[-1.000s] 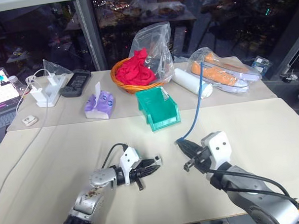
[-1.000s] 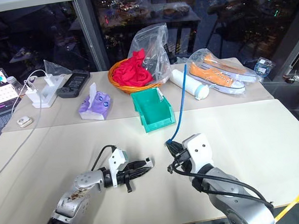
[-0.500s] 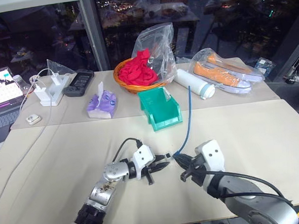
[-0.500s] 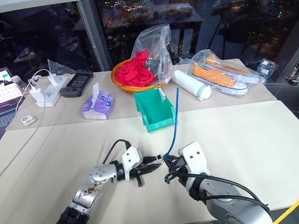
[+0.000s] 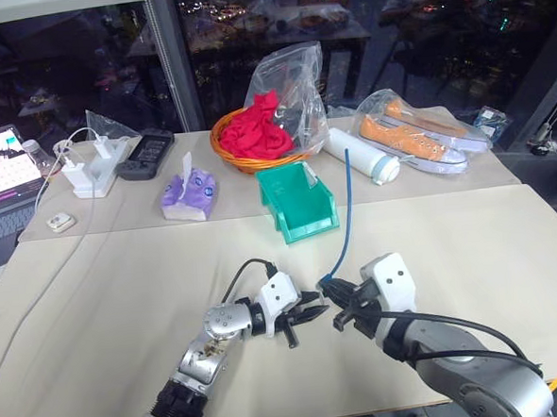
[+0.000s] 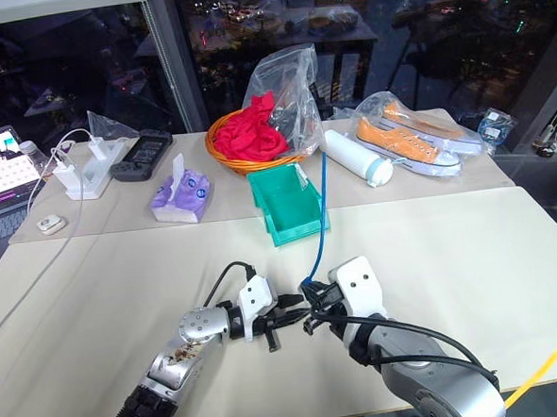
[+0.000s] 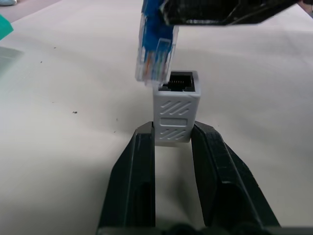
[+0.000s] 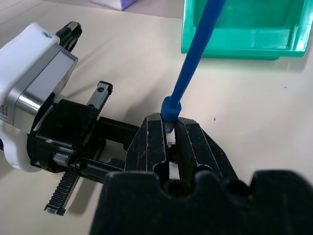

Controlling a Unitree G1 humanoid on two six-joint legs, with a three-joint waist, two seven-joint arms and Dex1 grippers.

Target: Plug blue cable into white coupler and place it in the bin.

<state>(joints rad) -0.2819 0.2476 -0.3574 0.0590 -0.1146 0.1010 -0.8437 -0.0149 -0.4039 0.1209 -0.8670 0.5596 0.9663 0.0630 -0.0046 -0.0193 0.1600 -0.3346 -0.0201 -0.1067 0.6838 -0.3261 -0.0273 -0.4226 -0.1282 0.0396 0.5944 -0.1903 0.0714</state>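
Your left gripper (image 7: 173, 142), clamping the coupler (image 7: 175, 113), has closed in on the right gripper (image 8: 168, 134) pinching the cable (image 5: 347, 209), so the plug (image 7: 155, 49) now hovers at the socket, uninserted, bin (image 5: 298, 203) beyond.

You see a pale table (image 5: 122, 275). On it sit the green bin (image 5: 298, 203), an orange basket (image 5: 256, 153), a purple tissue pack (image 5: 187, 194), bagged orange shoes (image 5: 416, 140), a white roll (image 5: 361, 155), a charger block (image 5: 92, 174) and a laptop (image 5: 1, 192).
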